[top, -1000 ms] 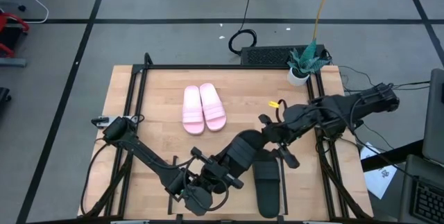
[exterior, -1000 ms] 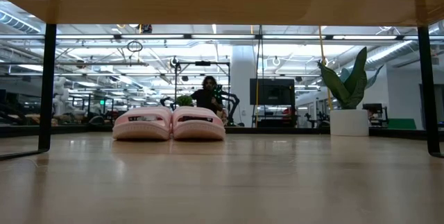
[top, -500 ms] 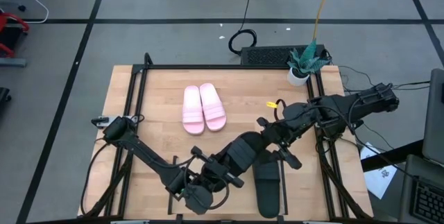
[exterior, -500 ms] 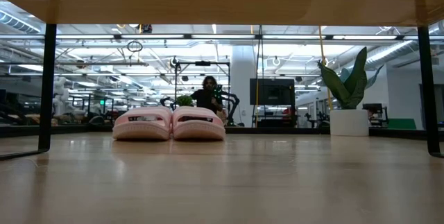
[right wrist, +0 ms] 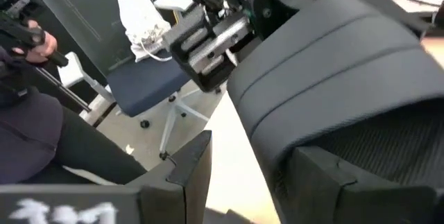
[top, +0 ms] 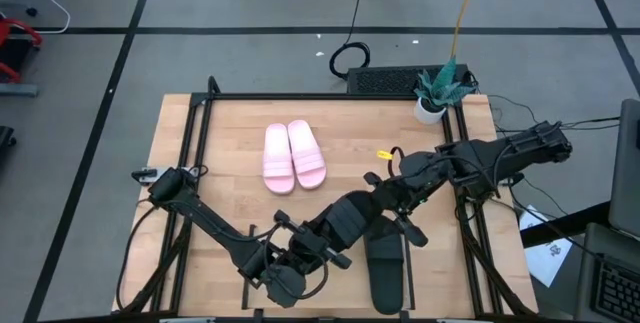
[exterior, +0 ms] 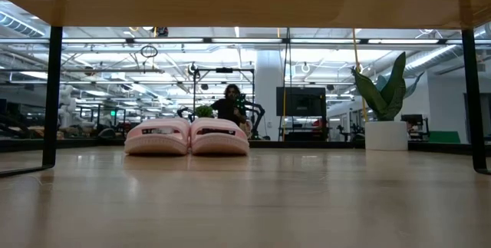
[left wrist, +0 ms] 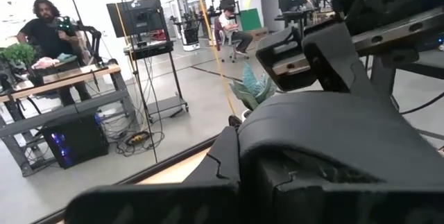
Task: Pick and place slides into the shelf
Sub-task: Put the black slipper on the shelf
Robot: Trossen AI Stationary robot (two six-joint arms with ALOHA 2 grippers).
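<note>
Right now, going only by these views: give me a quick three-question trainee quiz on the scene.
1. True or false: the pink slides lie side by side on the table.
2. What stands at the table's far right corner? A) potted plant B) mug C) cardboard box
3. Fill in: the left claw is shut on the ____ black slide, while the other black slide lies flat.

Key: 1 true; 2 A; 3 lifted.
</note>
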